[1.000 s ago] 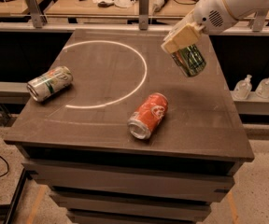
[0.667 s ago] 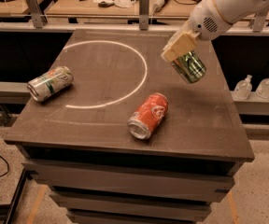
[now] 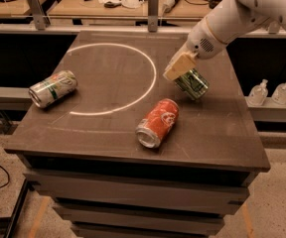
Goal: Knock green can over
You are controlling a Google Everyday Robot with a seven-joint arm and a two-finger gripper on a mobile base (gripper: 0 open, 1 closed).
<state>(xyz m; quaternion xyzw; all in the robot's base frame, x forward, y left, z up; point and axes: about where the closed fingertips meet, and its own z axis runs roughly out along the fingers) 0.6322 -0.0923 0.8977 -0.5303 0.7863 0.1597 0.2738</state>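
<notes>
The green can is on the right side of the frame, a bit above the middle. It leans over, and the gripper is opening its tan jaws at the can's top end. I cannot tell if the can's low end touches the tabletop. An orange-red can lies on its side near it, lower and to the left. A pale can lies on its side far off at the left. A white ring is drawn between them. The white arm hides the can's top and runs off the upper right. Two small bottles stand at the right edge.
</notes>
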